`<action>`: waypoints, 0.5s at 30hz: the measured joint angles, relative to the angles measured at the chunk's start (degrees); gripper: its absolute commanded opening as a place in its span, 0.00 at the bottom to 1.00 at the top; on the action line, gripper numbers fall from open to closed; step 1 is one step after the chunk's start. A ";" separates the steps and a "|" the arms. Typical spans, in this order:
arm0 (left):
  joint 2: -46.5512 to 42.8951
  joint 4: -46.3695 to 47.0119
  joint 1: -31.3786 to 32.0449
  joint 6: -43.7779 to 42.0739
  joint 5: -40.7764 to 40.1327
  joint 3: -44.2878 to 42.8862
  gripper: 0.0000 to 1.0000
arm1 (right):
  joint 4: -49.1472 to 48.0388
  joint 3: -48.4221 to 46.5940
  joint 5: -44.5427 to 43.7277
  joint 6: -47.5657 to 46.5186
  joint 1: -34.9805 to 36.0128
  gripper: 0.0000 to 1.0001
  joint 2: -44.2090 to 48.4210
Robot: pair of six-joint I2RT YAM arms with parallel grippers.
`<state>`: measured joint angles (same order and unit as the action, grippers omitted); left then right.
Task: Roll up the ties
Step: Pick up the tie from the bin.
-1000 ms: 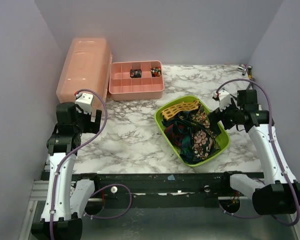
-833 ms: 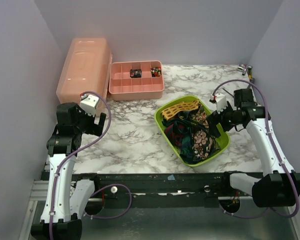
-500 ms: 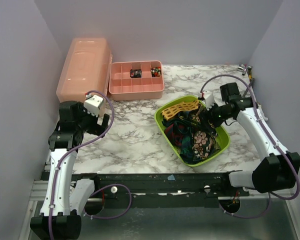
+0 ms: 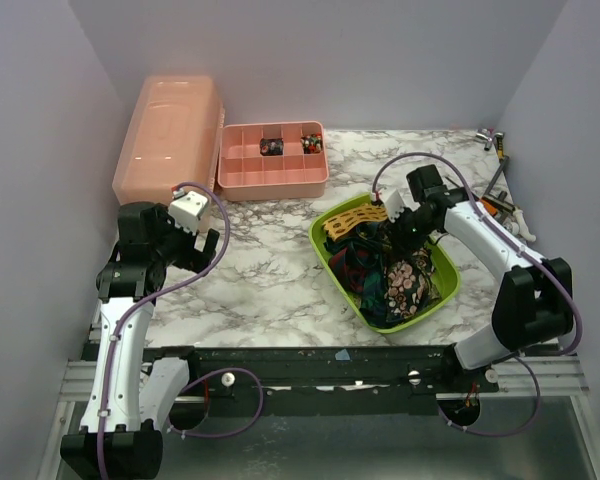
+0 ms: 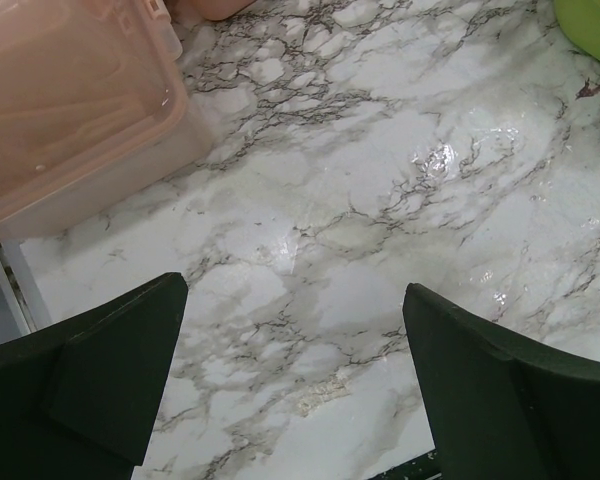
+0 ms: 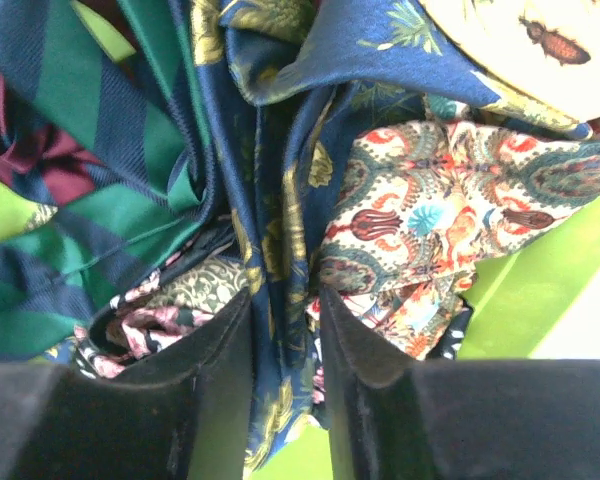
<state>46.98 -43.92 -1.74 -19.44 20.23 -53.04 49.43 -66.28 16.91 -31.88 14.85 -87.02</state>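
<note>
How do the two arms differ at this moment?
The left arm hangs over the bare marble table, jaws wide open and empty. The right arm reaches into the green bin, jaws close together, pinching a fold of the navy tie. Both are white with black joints.

Tabletop (image 4: 270, 275): white marble pattern with grey veining, glossy, reflecting light brightly in the left wrist view. Enclosure: plain pale lavender-grey back wall (image 4: 320, 60), left wall (image 4: 30, 200) and right wall (image 4: 570, 100). Dark rail (image 4: 330, 358) along the near edge. Lighting even, shadows soft.
</note>
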 measured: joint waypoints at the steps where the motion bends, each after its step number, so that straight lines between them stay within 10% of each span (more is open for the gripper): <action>1: 0.00 -0.02 0.00 -0.11 0.02 0.00 0.98 | -0.22 0.00 -0.35 -0.20 0.20 0.09 -0.46; 15: 5.88 0.22 0.00 -0.55 -0.24 -5.11 0.99 | 2.71 -18.38 -1.57 3.26 0.48 0.00 1.60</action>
<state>52.86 -43.70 -1.74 -19.99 19.99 -58.15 52.14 -84.66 15.33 -28.62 15.33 -85.43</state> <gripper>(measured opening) 0.985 0.014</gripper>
